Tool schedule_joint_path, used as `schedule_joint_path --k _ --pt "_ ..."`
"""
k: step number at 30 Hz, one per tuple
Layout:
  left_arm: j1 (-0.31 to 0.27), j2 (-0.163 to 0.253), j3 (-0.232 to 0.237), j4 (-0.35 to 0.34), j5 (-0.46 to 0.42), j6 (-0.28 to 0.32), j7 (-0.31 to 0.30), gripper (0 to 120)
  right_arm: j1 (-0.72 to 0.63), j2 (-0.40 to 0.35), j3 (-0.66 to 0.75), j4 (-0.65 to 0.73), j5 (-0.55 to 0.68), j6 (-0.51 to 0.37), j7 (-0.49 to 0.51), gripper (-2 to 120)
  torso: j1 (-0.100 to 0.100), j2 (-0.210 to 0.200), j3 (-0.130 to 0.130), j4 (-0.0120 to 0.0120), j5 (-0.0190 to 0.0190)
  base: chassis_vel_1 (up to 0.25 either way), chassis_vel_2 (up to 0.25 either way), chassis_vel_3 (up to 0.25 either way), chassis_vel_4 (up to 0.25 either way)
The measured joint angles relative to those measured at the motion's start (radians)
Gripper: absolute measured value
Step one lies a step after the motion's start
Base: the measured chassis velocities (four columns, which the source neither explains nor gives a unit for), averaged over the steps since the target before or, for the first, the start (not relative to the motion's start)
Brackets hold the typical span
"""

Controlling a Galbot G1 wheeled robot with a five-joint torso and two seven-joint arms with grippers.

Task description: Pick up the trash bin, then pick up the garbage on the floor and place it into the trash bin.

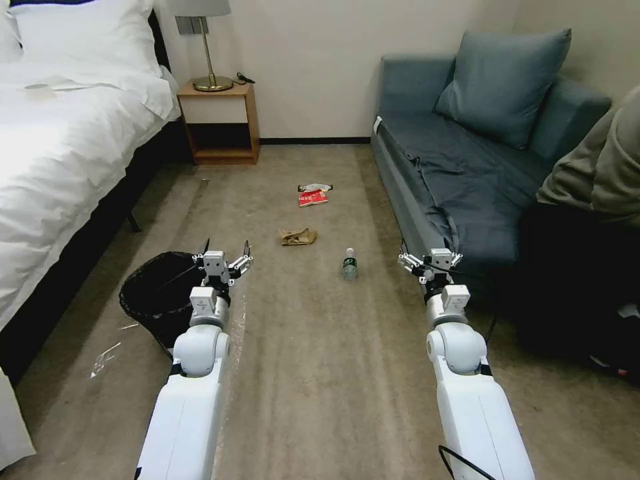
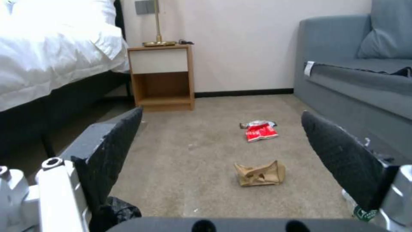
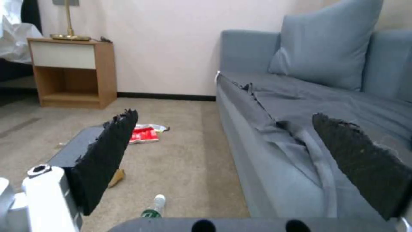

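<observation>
Looking down from the head, the left gripper [image 1: 225,255] hangs spread just beside the trash bin [image 1: 157,293] on the carpet by the bed; the right gripper [image 1: 430,259] is spread near the sofa [image 1: 467,167]. Between them lie a bottle [image 1: 349,264], paper bag [image 1: 298,236] and red packet [image 1: 313,195].

Left wrist: fingers [image 2: 114,151] apart, paper bag [image 2: 259,174] and red packet [image 2: 260,131] ahead.

Right wrist: fingers [image 3: 107,161] apart, bottle [image 3: 155,206] below.

Left arm [image 1: 200,347] hides pt of trash bin [image 1: 150,293].

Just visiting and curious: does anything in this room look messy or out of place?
Yes: litter lies on the carpet, a red snack packet, a crumpled paper bag and a small bottle on its side. The trash bin stands beside the bed.
</observation>
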Motion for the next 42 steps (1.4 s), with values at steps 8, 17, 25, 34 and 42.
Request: schedule_joint_path --k 8,17,25,34,42 --pt "0.0 0.0 0.0 0.0 0.0 0.0 0.0 99 0.0 0.0 0.0 0.0 0.0 0.0 0.0 100 0.0 0.0 0.0 0.0 0.0 0.0 0.0 0.0 0.0" --pt "0.0 0.0 0.0 0.0 0.0 0.0 0.0 99 0.0 0.0 0.0 0.0 0.0 0.0 0.0 100 0.0 0.0 0.0 0.0 0.0 0.0 0.0 0.0 0.0" --pt "0.0 0.0 0.0 0.0 0.0 0.0 0.0 99 0.0 0.0 0.0 0.0 0.0 0.0 0.0 100 0.0 0.0 0.0 -0.0001 0.0 0.0 0.0 0.0 0.0" --pt "0.0 0.0 0.0 0.0 0.0 0.0 0.0 99 0.0 0.0 0.0 0.0 0.0 0.0 0.0 100 0.0 0.0 0.0 -0.0001 0.0 0.0 0.0 0.0 0.0" --pt "0.0 0.0 0.0 0.0 0.0 0.0 0.0 99 0.0 0.0 0.0 0.0 0.0 0.0 0.0 100 0.0 0.0 0.0 -0.0001 0.0 0.0 0.0 0.0 0.0"
